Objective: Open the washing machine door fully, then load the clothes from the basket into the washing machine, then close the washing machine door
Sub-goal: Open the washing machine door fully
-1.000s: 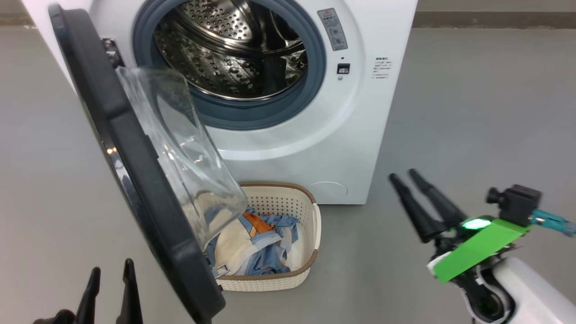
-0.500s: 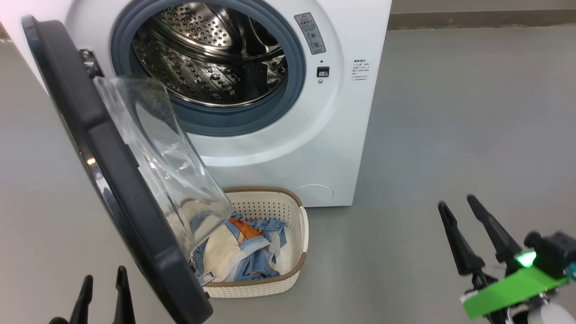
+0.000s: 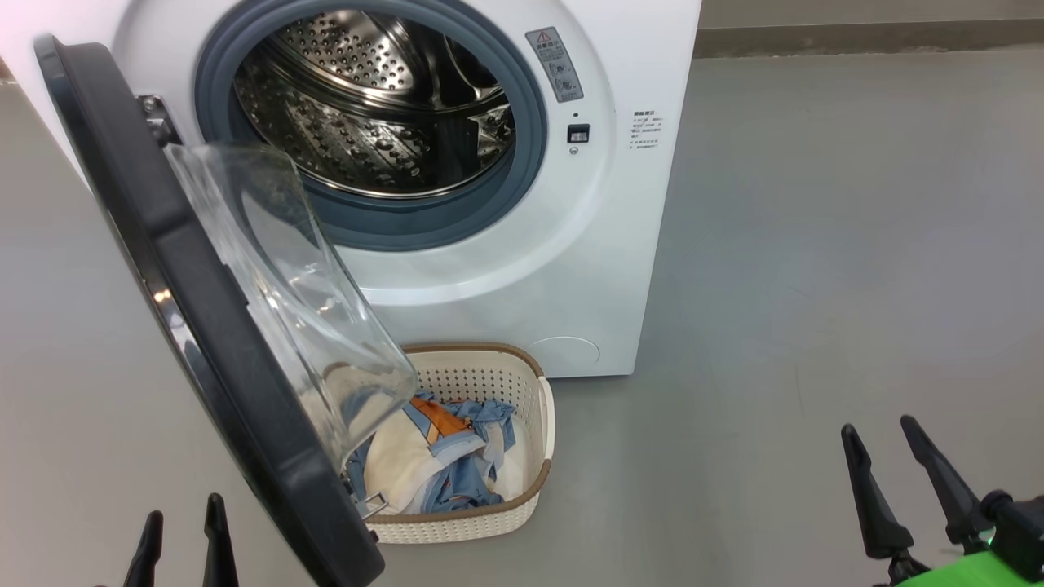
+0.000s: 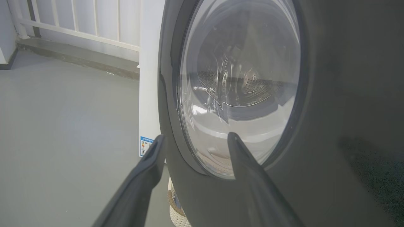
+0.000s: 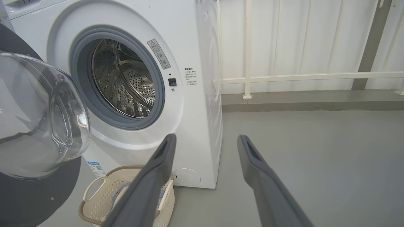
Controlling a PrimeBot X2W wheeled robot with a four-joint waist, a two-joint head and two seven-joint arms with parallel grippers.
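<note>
The washing machine (image 3: 620,244) stands ahead with its steel drum (image 3: 367,106) exposed. The washing machine door (image 3: 204,326) hangs open on its left hinge, its black rim swung towards me and its glass bulge above the basket (image 3: 489,383). That basket sits on the floor against the machine's front and holds the clothes (image 3: 432,469), a blue and cream bundle with orange print. My left gripper (image 3: 183,512) is open, low at the left, just outside the door's outer face (image 4: 331,94). My right gripper (image 3: 878,426) is open and empty over bare floor, well right of the basket (image 5: 101,189).
Grey floor (image 3: 816,244) stretches to the right of the machine. A white railing (image 5: 284,77) on a low kerb runs behind it. The open door stands between my left gripper (image 4: 196,136) and the basket. A blue label (image 4: 145,146) marks the machine's lower front.
The head camera shifted, sliding the machine leftwards in view. My right gripper drew back down and to the right, away from the machine. The left gripper sank slightly. Both stayed open.
</note>
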